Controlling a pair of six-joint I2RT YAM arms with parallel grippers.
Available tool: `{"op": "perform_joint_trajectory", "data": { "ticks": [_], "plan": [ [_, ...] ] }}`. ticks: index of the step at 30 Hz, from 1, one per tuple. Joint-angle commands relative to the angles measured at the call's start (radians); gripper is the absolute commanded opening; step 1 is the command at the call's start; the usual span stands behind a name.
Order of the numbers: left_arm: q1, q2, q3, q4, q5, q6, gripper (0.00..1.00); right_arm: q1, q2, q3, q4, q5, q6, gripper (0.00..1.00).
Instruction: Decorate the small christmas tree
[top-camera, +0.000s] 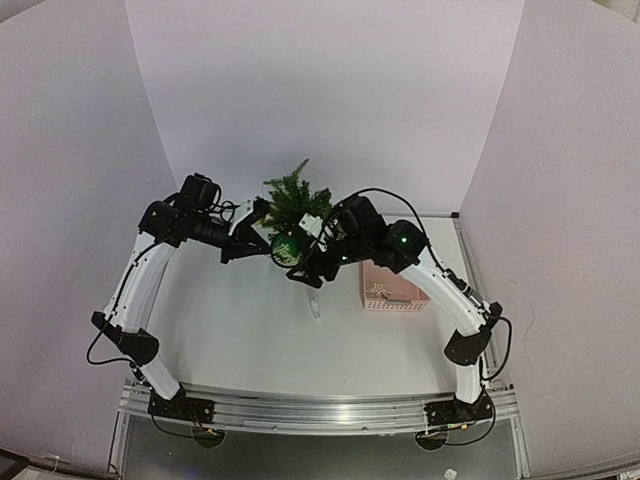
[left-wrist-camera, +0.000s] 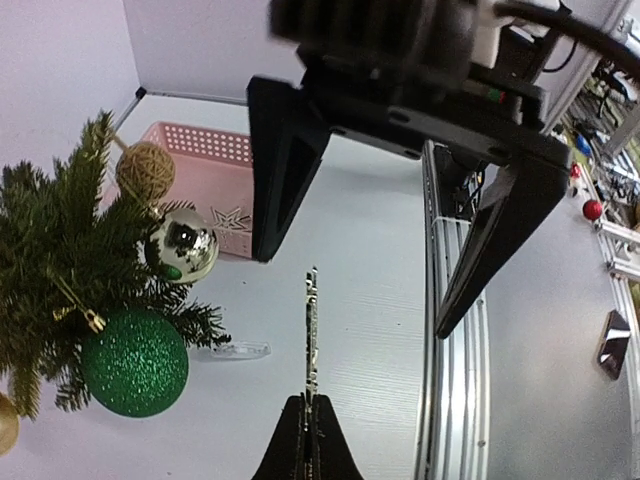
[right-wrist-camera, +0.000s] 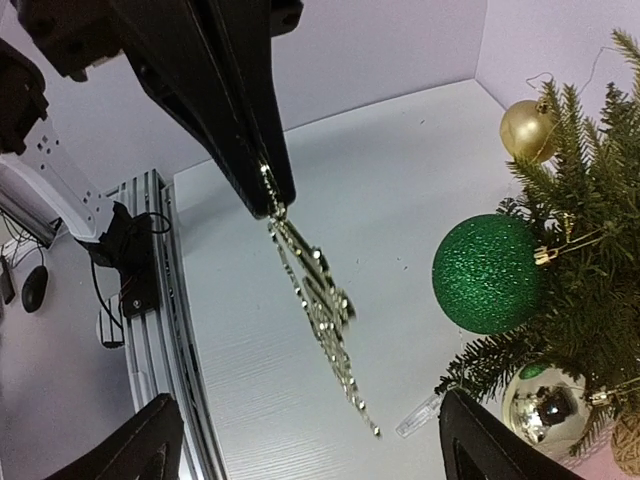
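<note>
White bench (top-camera: 250, 330) and pale walls fill my monitors. The small christmas tree (top-camera: 295, 200) stands at the back centre, between both arms. My left hand (left-wrist-camera: 311, 405) is clamped shut on a flat gold ornament (right-wrist-camera: 318, 300), pinching its top end so the piece dangles free. My right hand (right-wrist-camera: 308, 410) faces it with fingers spread wide, touching nothing, so the left alone carries the piece. A green glitter ball (left-wrist-camera: 135, 362), silver ball (left-wrist-camera: 182, 245) and gold ball (right-wrist-camera: 528, 130) hang on the near branches. Holding the ornament by its top keeps the body clear, which I judge suits bringing it to a bare twig. The pink basket (top-camera: 395, 303) sits right of the tree.
</note>
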Motion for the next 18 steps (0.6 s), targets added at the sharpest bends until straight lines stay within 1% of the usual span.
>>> {"op": "perform_joint_trajectory", "data": {
  "ticks": [1,4,8,10,13,18],
  "plan": [
    [0.039,-0.084,-0.114,0.219,0.047,-0.266,0.00,-0.056,-0.119,-0.052,0.151,-0.027,0.129,0.88],
    [0.052,-0.113,-0.203,0.379,0.095,-0.419,0.00,-0.097,-0.180,-0.124,0.274,-0.036,0.228,0.89],
    [0.104,-0.120,-0.276,0.604,0.150,-0.638,0.00,-0.133,-0.248,-0.205,0.394,0.057,0.311,0.91],
    [0.124,-0.118,-0.313,0.735,0.174,-0.736,0.00,-0.138,-0.280,-0.249,0.444,0.090,0.315,0.91],
    [0.128,-0.118,-0.380,0.929,0.183,-0.846,0.00,-0.143,-0.310,-0.314,0.497,0.104,0.309,0.92],
    [0.135,-0.117,-0.520,1.258,0.125,-1.014,0.00,-0.161,-0.324,-0.371,0.525,0.123,0.312,0.92]
  ]
}}
